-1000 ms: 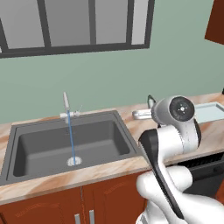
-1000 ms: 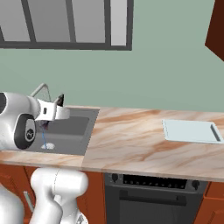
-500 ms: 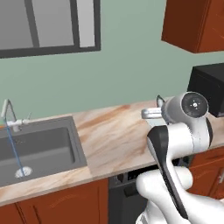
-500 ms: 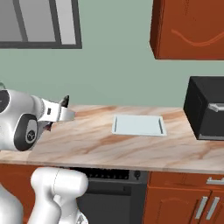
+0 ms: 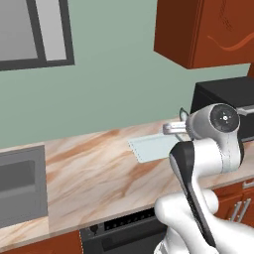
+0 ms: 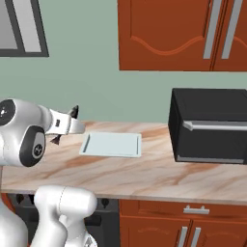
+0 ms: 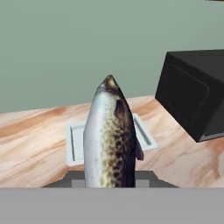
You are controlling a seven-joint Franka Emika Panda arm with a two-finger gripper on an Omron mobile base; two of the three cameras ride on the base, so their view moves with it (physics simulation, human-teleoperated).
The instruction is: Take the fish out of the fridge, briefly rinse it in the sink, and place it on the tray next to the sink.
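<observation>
**Fingers clamp the fish above the counter, short of the tray**

Fingers of the gripper [image 7: 109,186] are closed on the fish [image 7: 109,142], which stands up between them in the hand view, nose pointing away toward the green wall [image 7: 65,48]. Its belly side is silvery with dark speckles down one flank. The finger tips themselves are mostly hidden behind its body at the bottom of that view.

In the right base view the gripper [image 6: 72,126] sticks out from the white arm [image 6: 24,137], with the fish's dark head [image 6: 73,112] showing just above it and another dark bit below. It hangs above the marbled counter [image 6: 154,171], just beside the tray's [image 6: 112,144] near end and not over it. In the left base view the gripper [image 5: 174,128] peeks out from behind the arm's round joint, above the tray [image 5: 155,147], though part of the tray is hidden by the arm.

The tray lies flat on the counter. A black microwave [image 6: 210,126] sits on the far side of the tray from the gripper, apart from it. Red-brown cupboards [image 6: 183,34] hang above the tray and microwave. The sink [image 5: 22,186] shows in the left base view, well apart from the tray along the same counter. A window [image 5: 34,32] is on the wall above the sink.
</observation>
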